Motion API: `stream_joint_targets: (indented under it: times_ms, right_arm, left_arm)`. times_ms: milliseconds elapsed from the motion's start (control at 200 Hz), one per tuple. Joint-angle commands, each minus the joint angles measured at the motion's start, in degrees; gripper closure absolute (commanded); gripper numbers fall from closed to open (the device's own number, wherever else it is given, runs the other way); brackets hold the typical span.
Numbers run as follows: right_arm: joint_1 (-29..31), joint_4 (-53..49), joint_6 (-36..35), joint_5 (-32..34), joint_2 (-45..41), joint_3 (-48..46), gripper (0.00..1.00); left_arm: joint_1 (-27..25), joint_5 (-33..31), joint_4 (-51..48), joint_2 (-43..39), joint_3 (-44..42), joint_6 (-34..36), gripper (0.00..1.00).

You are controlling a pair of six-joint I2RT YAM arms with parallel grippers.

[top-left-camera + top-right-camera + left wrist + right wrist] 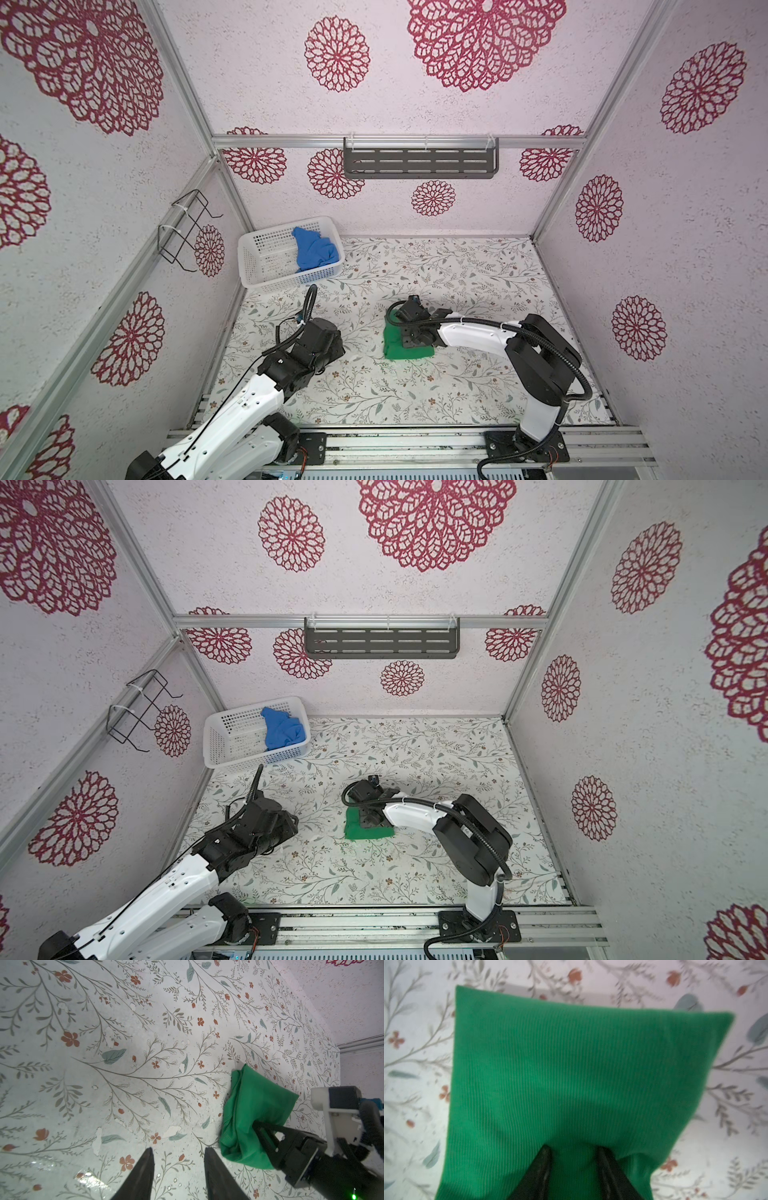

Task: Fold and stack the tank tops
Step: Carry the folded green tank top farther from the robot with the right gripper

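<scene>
The green tank top lies folded into a small thick rectangle in the middle of the floral table. My right gripper stands right over it. Its jaws are apart and both tips press into the green cloth. In the left wrist view the right gripper's fingers dig into the bunched cloth. My left gripper hangs open over bare table, left of the green top, holding nothing. The blue tank top lies crumpled in the white basket.
The white basket sits at the back left corner of the table. A black wire rack hangs on the left wall and a dark slotted shelf on the back wall. An aluminium rail runs along the front edge.
</scene>
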Motion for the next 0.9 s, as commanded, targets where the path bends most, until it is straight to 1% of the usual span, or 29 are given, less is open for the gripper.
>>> stream_joint_targets:
  times_ms: [0, 125, 195, 295, 390, 450, 525, 666, 691, 726, 771, 896]
  right_arm:
    - [-5.8, -1.53, -8.02, 7.11, 1.93, -0.89, 0.59]
    - [-12.26, -0.43, -16.96, 7.67, 2.3, 0.48, 0.6]
    - [-17.34, -0.25, -22.14, 6.38, 3.45, 1.44, 0.6]
    - [-25.64, 0.51, -27.31, 4.9, 5.14, 2.55, 0.61]
    - [-32.42, 3.71, -33.59, 4.87, 6.58, 3.37, 0.64]
    - [-36.08, 3.15, -37.46, 5.15, 8.64, 6.31, 0.66]
    - [-40.71, 1.55, -40.03, 4.17, 11.78, 10.93, 0.67]
    - [-48.35, 3.86, -44.41, -1.68, 16.34, 16.46, 0.67]
    - [-49.53, 1.72, -44.63, -2.6, 17.69, 19.35, 0.67]
    - [-50.81, 0.62, -46.04, -3.29, 19.13, 21.64, 0.67]
    - [-51.84, 1.54, -47.86, -3.16, 19.94, 23.19, 0.67]
    - [-54.8, -2.63, -49.06, -4.84, 23.35, 30.46, 0.67]
  left_arm:
    - [0.72, -1.28, -2.43, -2.36, -0.7, 0.28, 0.56]
    - [1.14, -2.22, -4.15, -4.41, -0.64, 0.32, 0.56]
    - [1.39, -2.66, -5.28, -5.35, -0.54, 0.41, 0.56]
    - [1.65, -3.22, -6.88, -7.0, -0.4, 0.37, 0.56]
    - [1.81, -3.9, -8.19, -8.84, -0.66, 0.24, 0.56]
    - [2.12, -3.99, -8.57, -9.74, -0.79, 0.37, 0.56]
    - [2.6, -3.95, -9.3, -10.37, -0.71, 0.67, 0.56]
    - [3.19, -3.99, -10.29, -11.28, -0.58, 1.11, 0.56]
    - [3.24, -3.95, -10.5, -11.43, -0.46, 1.19, 0.56]
    - [3.35, -4.02, -10.89, -11.64, -0.21, 1.29, 0.56]
    - [3.52, -4.12, -11.42, -11.98, 0.08, 1.42, 0.56]
    - [3.76, -4.55, -13.0, -12.36, 1.2, 1.43, 0.56]
